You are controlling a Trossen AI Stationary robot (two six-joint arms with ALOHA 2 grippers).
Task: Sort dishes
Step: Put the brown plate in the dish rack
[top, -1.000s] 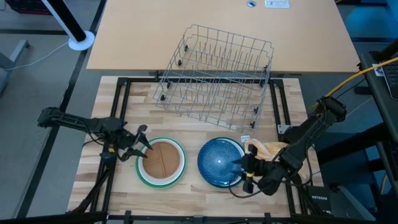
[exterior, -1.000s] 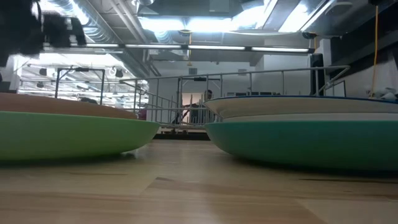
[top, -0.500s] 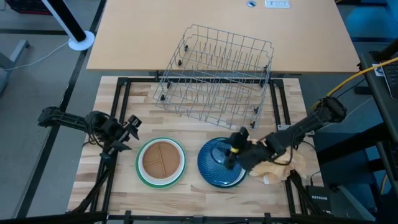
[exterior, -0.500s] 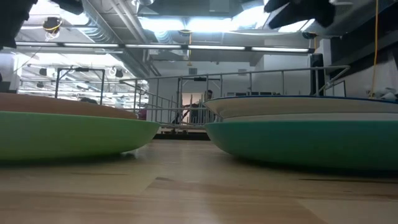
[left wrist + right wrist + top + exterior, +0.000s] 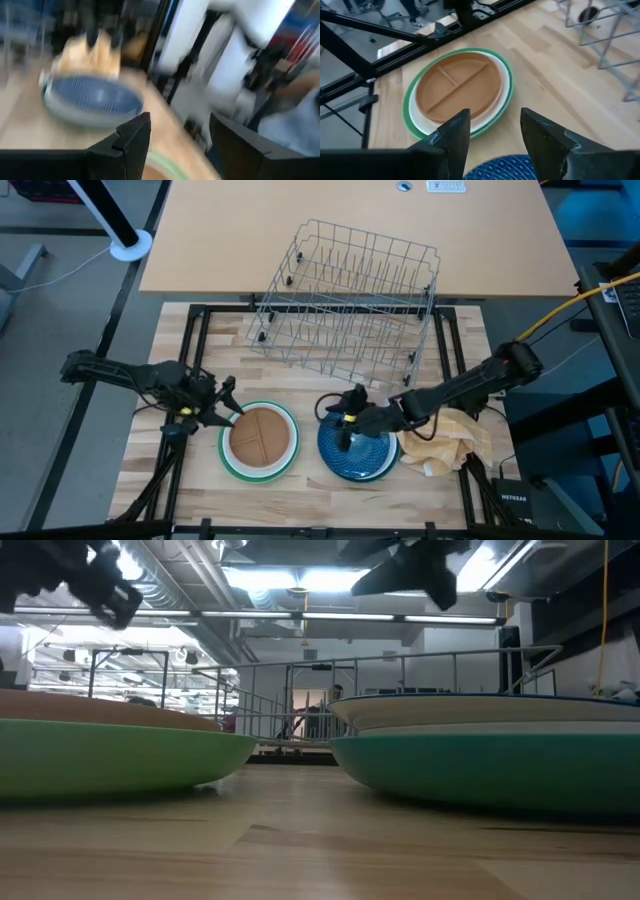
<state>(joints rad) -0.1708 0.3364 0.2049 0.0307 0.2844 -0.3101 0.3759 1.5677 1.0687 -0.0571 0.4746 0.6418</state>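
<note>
Two stacks of dishes stand on the wooden table. The left stack has a brown divided plate [image 5: 262,437] on a white plate on a green one [image 5: 100,755]. The right stack has a blue patterned plate [image 5: 365,455] on a white plate on a teal one [image 5: 490,770]. My left gripper [image 5: 226,402] hovers open by the left stack's left rim. My right gripper [image 5: 336,412] hangs open above the blue plate's far left edge, pointing toward the brown plate [image 5: 457,87].
A grey wire rack [image 5: 345,305] lies tilted at the far middle, half on the tan board. A yellow cloth [image 5: 452,438] is bunched right of the blue plate, under my right arm. Bare wood lies between the stacks and the rack.
My right gripper has swung from the blue plate's near right side across it toward the table's left and far edge, staying open. My left gripper has rolled about its own axis and risen a little beside the green plate. The plates have not moved.
</note>
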